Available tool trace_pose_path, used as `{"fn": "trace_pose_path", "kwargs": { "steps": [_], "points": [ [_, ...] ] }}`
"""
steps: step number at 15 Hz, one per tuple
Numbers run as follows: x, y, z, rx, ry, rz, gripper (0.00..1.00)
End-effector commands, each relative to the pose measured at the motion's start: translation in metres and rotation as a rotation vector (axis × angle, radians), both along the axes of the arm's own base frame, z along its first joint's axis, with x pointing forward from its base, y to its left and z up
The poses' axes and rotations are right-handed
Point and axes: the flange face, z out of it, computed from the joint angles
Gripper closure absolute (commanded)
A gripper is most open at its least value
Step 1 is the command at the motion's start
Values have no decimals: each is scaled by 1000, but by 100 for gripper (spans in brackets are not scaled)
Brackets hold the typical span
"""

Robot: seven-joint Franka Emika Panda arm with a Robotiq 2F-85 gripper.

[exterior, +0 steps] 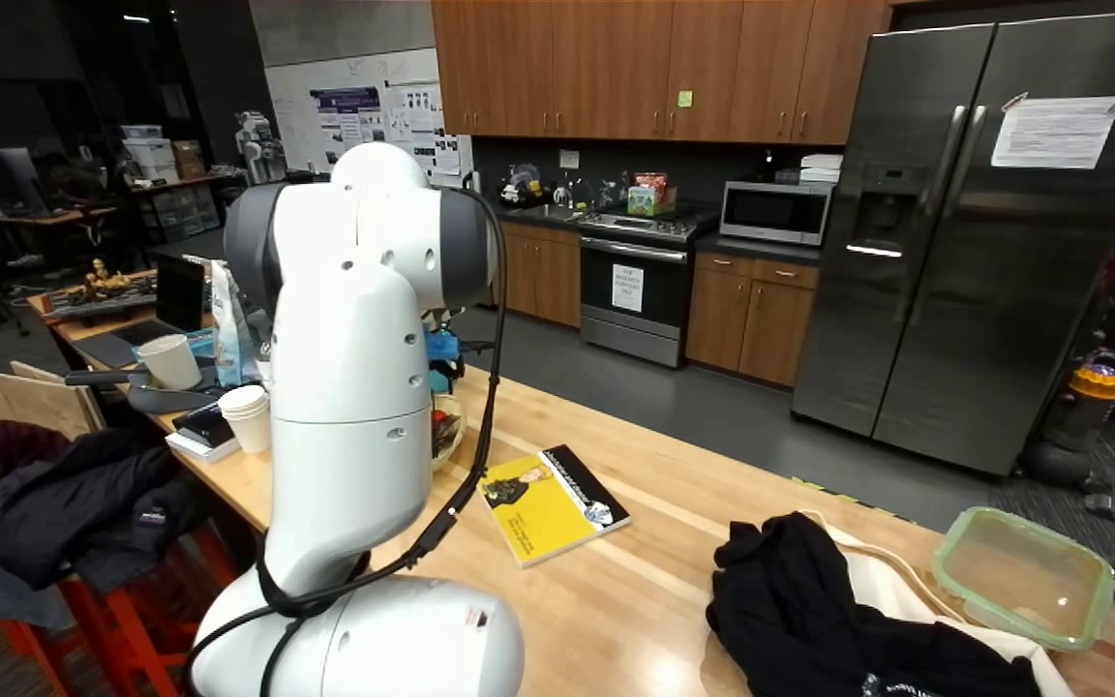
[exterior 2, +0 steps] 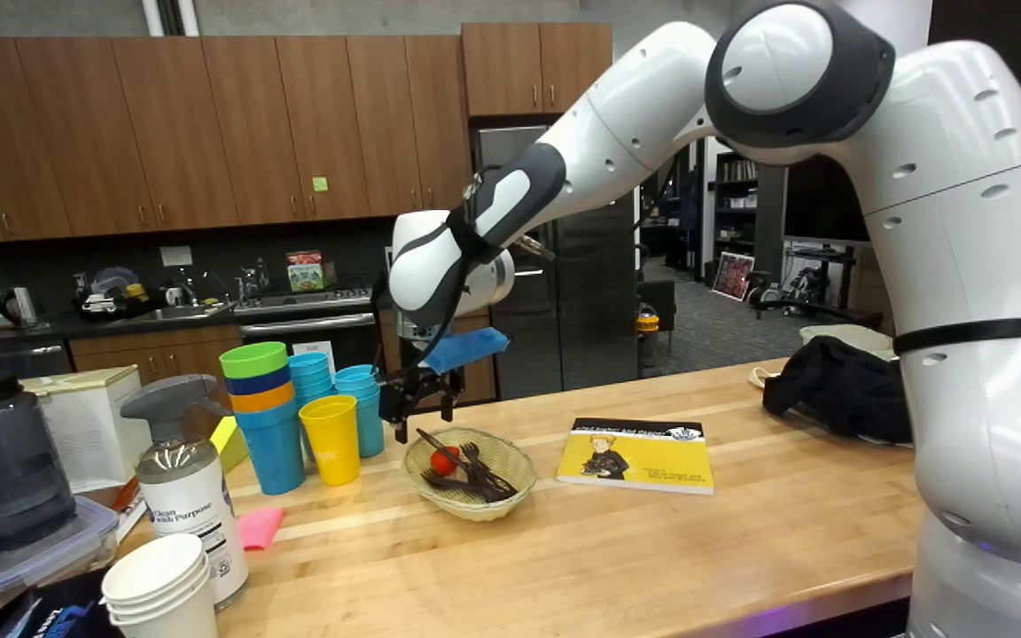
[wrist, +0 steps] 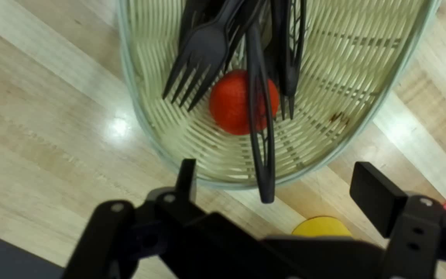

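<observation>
My gripper [wrist: 277, 174] is open and empty, its two black fingertips wide apart in the wrist view. In an exterior view the gripper [exterior 2: 424, 424] hangs just above the far-left rim of a pale woven basket [exterior 2: 521, 474]. The basket also shows in the wrist view [wrist: 354, 69]. A round red object [wrist: 229, 102] lies in it among several dark plastic utensils, including a fork [wrist: 207, 44]. One dark utensil [wrist: 267, 182] lies across the red object, and its handle end sticks out over the rim between the fingertips, touching neither. The arm mostly hides the basket [exterior: 458, 431] in an exterior view.
A yellow cup [exterior 2: 331, 443] and stacked coloured cups [exterior 2: 267, 443] stand beside the basket. A spray bottle [exterior 2: 191, 496], paper cups [exterior 2: 165, 589] and a pink item [exterior 2: 260, 529] are nearby. A yellow book [exterior 2: 639, 456] lies on the wooden table, with black cloth [exterior 2: 838, 390] farther along.
</observation>
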Motion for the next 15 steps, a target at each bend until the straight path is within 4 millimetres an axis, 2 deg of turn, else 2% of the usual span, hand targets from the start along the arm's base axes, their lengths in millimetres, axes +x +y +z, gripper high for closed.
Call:
{"fn": "trace_pose_path", "kwargs": {
  "steps": [1, 3, 6, 15],
  "points": [
    [-32, -10, 12, 6, -25, -24, 0],
    [-40, -12, 13, 6, -28, -27, 0],
    [-41, -19, 9, -4, -42, -33, 0],
    [-34, -37, -32, -28, -2, -54, 0]
  ]
}}
